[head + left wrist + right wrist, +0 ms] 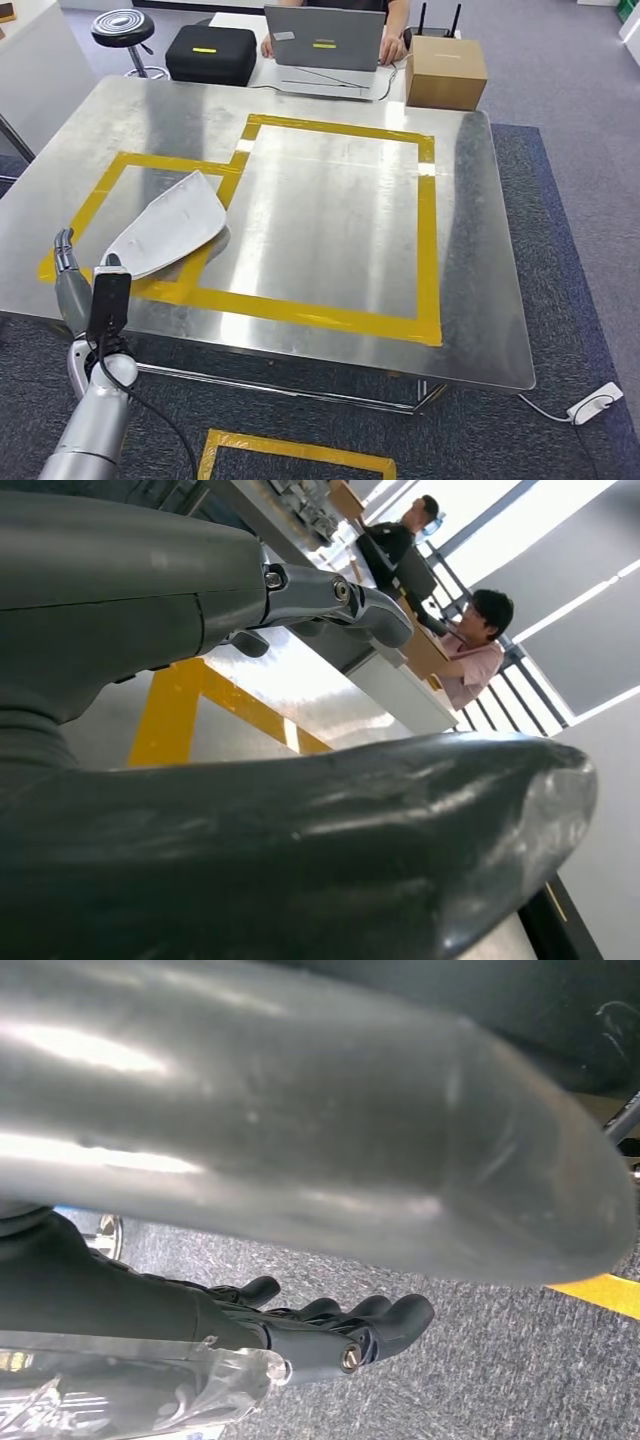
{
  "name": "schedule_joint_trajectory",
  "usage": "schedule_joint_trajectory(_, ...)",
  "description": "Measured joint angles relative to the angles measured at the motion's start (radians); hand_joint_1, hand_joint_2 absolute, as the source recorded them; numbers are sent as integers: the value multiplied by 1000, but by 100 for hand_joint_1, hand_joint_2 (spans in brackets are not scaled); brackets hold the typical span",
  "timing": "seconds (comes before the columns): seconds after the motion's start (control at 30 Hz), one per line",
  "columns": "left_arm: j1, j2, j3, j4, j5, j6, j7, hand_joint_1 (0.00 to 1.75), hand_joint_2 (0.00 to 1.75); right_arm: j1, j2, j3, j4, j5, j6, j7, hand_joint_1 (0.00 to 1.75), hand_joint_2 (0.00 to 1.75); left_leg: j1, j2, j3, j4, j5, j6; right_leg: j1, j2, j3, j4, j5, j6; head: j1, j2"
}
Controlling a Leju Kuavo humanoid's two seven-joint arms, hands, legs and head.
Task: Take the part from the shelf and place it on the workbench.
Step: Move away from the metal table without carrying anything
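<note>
My left hand (pixel 68 268) hangs at the counter's (pixel 468 250) near-left edge, fingers spread, gripping nothing, just beside the white part (pixel 170 225). That part lies flat over the yellow tape (pixel 302 312). My right hand (pixel 355 1330) hangs fingers apart over carpet.

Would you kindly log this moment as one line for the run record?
part: pale grey curved sheet-metal part lying on steel workbench, across yellow tape | left hand: at near edge, open | right hand: open above carpet
</note>
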Motion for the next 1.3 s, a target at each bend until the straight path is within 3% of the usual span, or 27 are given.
schedule_joint_trajectory(0.07, 0, 0, 0, -1, 5, -3, 0, 0, 0, 0, 0, 0, 0, 0, 0, 0, 0, 0, 0, 0, 0, 0, 0, 0, 0, 0, 0, 0, 0, 0, 0, 0)
schedule_joint_trajectory(0.23, 43, -10, 30, -17, 185, -117, -15, 0, 0, 1, 0, -2, 0, -7, -11, -8, 0, 0, -5, 0, 3, -4, -6, 17, -6, 2, 3, -6, 0, 12, -1, 0)
schedule_joint_trajectory(0.3, 73, -22, 51, -30, 218, -136, -28, 0, 0, 3, 0, -3, 0, -7, -12, -10, 0, 0, 0, 3, 12, -18, 0, 23, -6, -2, -6, 15, -18, 18, 2, 0)
schedule_joint_trajectory(0.33, 81, -27, 57, -33, 222, -139, -31, 0, 0, 3, -1, -4, 0, -8, -13, -11, 0, 0, 4, 3, 16, -24, 3, 26, -7, -6, -23, 54, -42, 22, 6, 0)
schedule_joint_trajectory(0.4, 92, -31, 68, -37, 226, -143, -34, 0, 0, 3, -1, -6, 0, -8, -13, -11, 0, 0, 5, 3, 19, -26, 3, 28, -13, -14, -86, 185, -108, 29, 11, 0)
schedule_joint_trajectory(0.43, 97, -33, 73, -38, 227, -144, -34, 0, 0, 3, -1, -6, 0, -8, -14, -11, 0, 0, 6, 3, 20, -26, 2, 27, -16, -16, -117, 247, -130, 33, 12, 0)
schedule_joint_trajectory(0.47, 103, -34, 76, -38, 228, -145, -34, 0, 0, 3, -1, -6, 0, -8, -14, -11, 0, 0, 6, 3, 21, -25, 0, 25, -19, -17, -136, 280, -133, 37, 12, 0)
schedule_joint_trajectory(0.5, 107, -36, 79, -38, 228, -146, -34, 0, 0, 3, -2, -7, 0, -8, -15, -11, 0, 0, 8, 3, 23, -25, -2, 22, -22, -18, -134, 273, -115, 40, 13, 0)
schedule_joint_trajectory(0.53, 110, -38, 80, -38, 228, -146, -34, 0, 0, 3, -2, -7, 0, -8, -15, -11, 0, 0, 11, 2, 26, -25, -5, 18, -26, -19, -110, 224, -80, 43, 13, 0)
schedule_joint_trajectory(0.6, 113, -40, 82, -39, 228, -147, -34, 0, 0, 2, -3, -7, 0, -8, -15, -11, 0, 0, 15, 2, 33, -23, -11, 4, -30, -22, -35, 83, -15, 48, 14, 0)
schedule_joint_trajectory(0.67, 113, -40, 87, -42, 228, -147, -35, 0, 0, 2, -3, -8, 0, -8, -15, -11, 0, 0, 15, 1, 37, -20, -15, -11, -29, -19, 7, 12, 0, 38, 16, 0)
schedule_joint_trajectory(0.8, 114, -43, 93, -46, 228, -147, -35, 0, 0, 2, -3, -9, 0, -8, -15, -11, 0, 0, 17, 1, 35, -10, -28, -35, -27, -12, 4, 8, -7, -1, 12, 0)
schedule_joint_trajectory(0.87, 114, -44, 95, -48, 228, -147, -35, 0, 0, 2, -3, -9, 0, -8, -15, -11, 0, 0, 16, 1, -5, 76, -82, -41, -28, -12, 4, 6, -5, -13, 5, 0)
schedule_joint_trajectory(0.93, 117, -43, 96, -49, 228, -147, -35, 0, 0, 3, -3, -9, 0, -8, -15, -11, 0, 0, 15, 1, -74, 220, -146, -42, -25, -12, 4, 7, -7, -19, 1, 0)
schedule_joint_trajectory(0.97, 119, -43, 97, -49, 228, -147, -35, 0, 0, 4, -3, -9, 0, -8, -15, -11, 0, 0, 15, 1, -98, 267, -155, -42, -24, -12, 4, 7, -7, -20, 0, 0)
schedule_joint_trajectory(1.0, 121, -43, 97, -49, 228, -147, -35, 0, 0, 4, -3, -9, 0, -8, -15, -11, 0, 0, 15, 1, -106, 279, -144, -40, -23, -11, 5, 7, -8, -20, 0, 0)
schedule_joint_trajectory(1.03, 122, -43, 97, -49, 228, -146, -35, 0, 0, 4, -3, -9, 0, -8, -15, -11, 0, 0, 15, 1, -93, 248, -114, -37, -22, -10, 6, 7, -8, -20, 0, 0)
schedule_joint_trajectory(1.1, 121, -43, 97, -49, 228, -147, -35, 0, 0, 3, -3, -9, 0, -7, -15, -11, 0, 0, 14, 0, -26, 114, -44, -31, -21, -8, 8, 7, -10, -16, -1, 0)
schedule_joint_trajectory(1.13, 121, -44, 97, -50, 228, -147, -35, 0, 0, 2, -3, -9, 0, -7, -15, -11, 0, 0, 13, 0, 5, 54, -23, -28, -19, -7, 8, 8, -12, -12, -1, 0)
schedule_joint_trajectory(1.2, 121, -44, 97, -51, 228, -146, -35, 0, 0, 3, -3, -9, 0, -7, -15, -11, 0, 0, 10, 0, 32, -3, -19, -22, -17, -5, 7, 8, -13, -1, -1, 0)
schedule_joint_trajectory(1.3, 122, -46, 97, -53, 228, -146, -35, 0, 0, 3, -3, -9, 0, -7, -15, -11, 0, 0, 11, 0, 31, -12, -21, -4, -19, -8, 5, 13, -22, 18, 2, 0)
